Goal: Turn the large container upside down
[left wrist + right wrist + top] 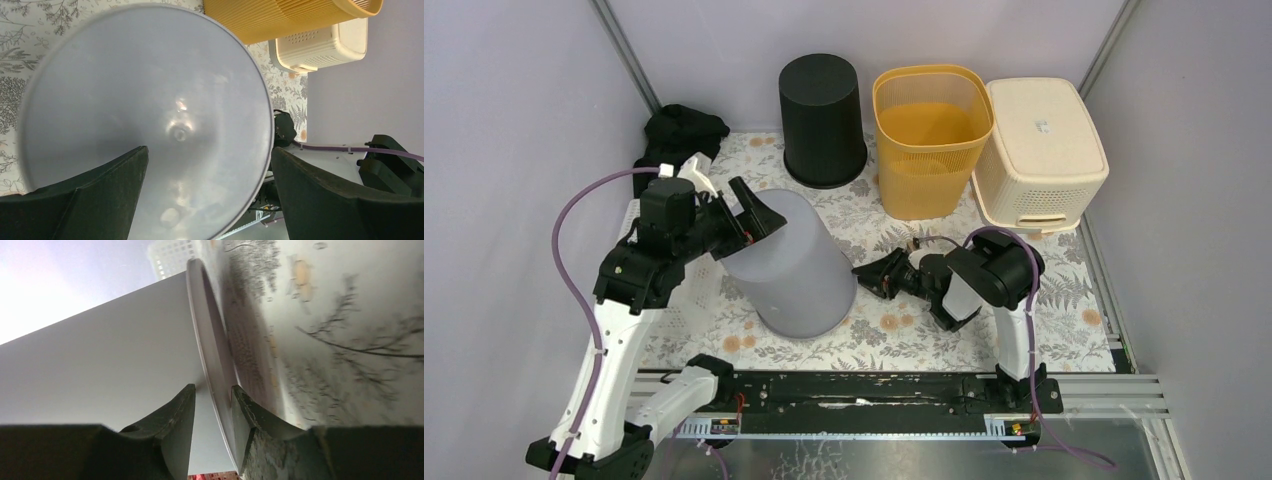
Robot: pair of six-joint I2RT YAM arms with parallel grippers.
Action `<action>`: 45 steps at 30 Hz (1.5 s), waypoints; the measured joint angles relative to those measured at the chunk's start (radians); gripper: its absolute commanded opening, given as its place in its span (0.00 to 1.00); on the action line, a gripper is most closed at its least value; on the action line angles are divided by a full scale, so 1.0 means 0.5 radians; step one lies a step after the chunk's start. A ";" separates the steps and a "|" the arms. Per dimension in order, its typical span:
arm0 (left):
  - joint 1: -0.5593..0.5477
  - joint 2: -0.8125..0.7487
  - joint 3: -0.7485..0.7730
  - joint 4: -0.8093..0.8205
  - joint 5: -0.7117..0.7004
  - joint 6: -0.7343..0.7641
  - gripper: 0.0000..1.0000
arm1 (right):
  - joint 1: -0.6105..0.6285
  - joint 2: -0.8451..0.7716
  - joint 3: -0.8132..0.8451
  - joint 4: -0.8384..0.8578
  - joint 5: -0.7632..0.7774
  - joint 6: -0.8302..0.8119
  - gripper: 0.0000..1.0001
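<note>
Five containers are sitting on the surface: one grey container [789,265], one black bin [822,120], one orange basket [929,150], one cream basket [1039,150], one white basket. One black cloth [682,135] is lying at the far-left corner. Two claws are showing: left claw [209,150], right claw [864,275].

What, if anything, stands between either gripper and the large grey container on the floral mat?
Nothing visible does. The left gripper has its open fingers over the grey container at its closed base, and the right gripper straddles its rim. The black bin, orange basket and cream basket stand apart behind it.
</note>
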 measured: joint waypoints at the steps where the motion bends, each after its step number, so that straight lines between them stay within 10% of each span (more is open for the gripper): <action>1: 0.000 -0.002 -0.017 0.005 0.005 -0.003 1.00 | -0.006 -0.001 0.000 -0.033 -0.006 -0.019 0.40; 16: 0.000 -0.017 -0.092 0.059 0.027 -0.014 1.00 | -0.129 -0.529 0.124 -1.227 -0.073 -0.593 0.48; 36: 0.000 -0.026 -0.027 0.088 0.022 0.068 1.00 | -0.140 -1.577 0.582 -3.159 0.019 -1.661 0.97; 45: 0.000 -0.065 -0.032 0.147 0.025 0.066 1.00 | -0.124 -1.957 0.548 -3.429 -0.021 -1.750 0.79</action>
